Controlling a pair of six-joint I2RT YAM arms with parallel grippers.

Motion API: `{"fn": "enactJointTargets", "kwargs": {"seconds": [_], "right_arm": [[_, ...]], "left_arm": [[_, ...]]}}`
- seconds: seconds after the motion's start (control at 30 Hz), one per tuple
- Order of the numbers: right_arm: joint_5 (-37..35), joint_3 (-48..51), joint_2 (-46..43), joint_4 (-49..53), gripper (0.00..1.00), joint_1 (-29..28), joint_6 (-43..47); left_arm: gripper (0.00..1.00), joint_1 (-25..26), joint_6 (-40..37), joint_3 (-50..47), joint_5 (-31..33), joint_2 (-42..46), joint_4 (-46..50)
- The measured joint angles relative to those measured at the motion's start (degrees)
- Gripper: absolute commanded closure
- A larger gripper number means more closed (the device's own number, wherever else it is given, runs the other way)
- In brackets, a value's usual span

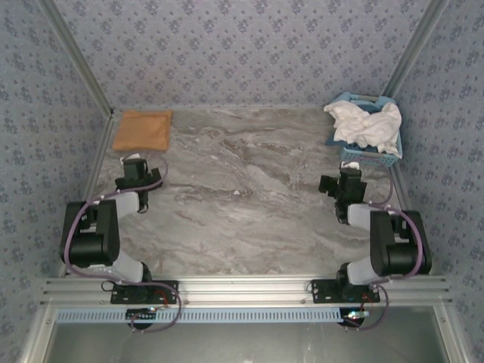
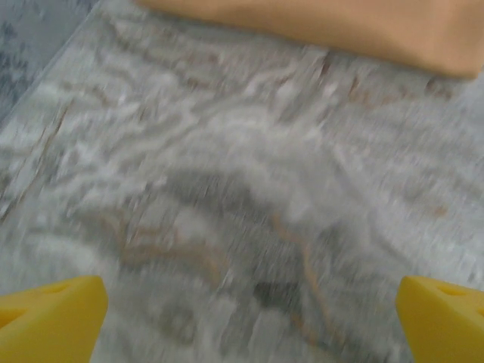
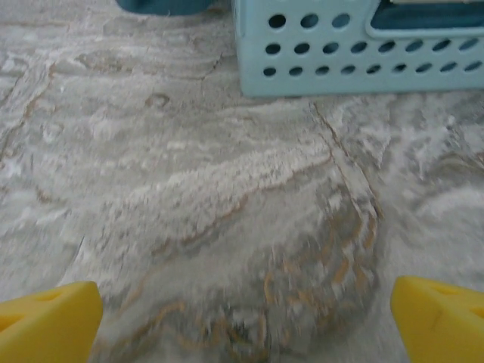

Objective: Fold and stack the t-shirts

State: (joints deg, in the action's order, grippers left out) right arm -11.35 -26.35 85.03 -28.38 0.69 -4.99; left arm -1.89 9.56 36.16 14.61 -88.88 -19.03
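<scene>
A tan-orange t-shirt (image 1: 142, 129) lies folded flat at the table's far left corner; its near edge (image 2: 363, 30) crosses the top of the left wrist view. A white t-shirt (image 1: 367, 125) is heaped crumpled in the basket at the far right. My left gripper (image 1: 134, 161) stands open just in front of the folded shirt, its yellow fingertips (image 2: 53, 318) wide apart with bare table between them. Just short of the basket my right gripper (image 1: 349, 178) is open too, with nothing between its fingertips (image 3: 49, 321).
The light blue lattice basket (image 1: 370, 155) sits at the far right corner; its front wall (image 3: 348, 53) is close ahead of the right gripper. Patterned walls and metal frame rails bound the marble table (image 1: 249, 197) on three sides.
</scene>
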Motion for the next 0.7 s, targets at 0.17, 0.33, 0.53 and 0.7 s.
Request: {"fn": "enactJointTargets", "kwargs": {"seconds": [0.17, 0.33, 0.53, 0.7], "right_arm": [[3.0, 4.7, 1.1, -14.3, 0.00, 0.8, 0.4], [3.5, 15.2, 3.8, -29.5, 0.00, 2.1, 0.4], [3.9, 6.9, 3.9, -25.6, 0.00, 0.9, 1.5], [4.1, 5.2, 3.8, -24.8, 0.00, -0.2, 2.5]], "left_arm": [[0.02, 1.4, -2.9, -10.9, -1.4, 2.4, -19.2], [0.02, 1.6, -4.1, -16.8, -1.4, 0.7, -24.5], [0.02, 1.7, -4.7, -14.1, -2.0, 0.7, -27.6], [0.02, 1.7, -4.9, -14.1, -2.0, 0.7, -27.8]]}}
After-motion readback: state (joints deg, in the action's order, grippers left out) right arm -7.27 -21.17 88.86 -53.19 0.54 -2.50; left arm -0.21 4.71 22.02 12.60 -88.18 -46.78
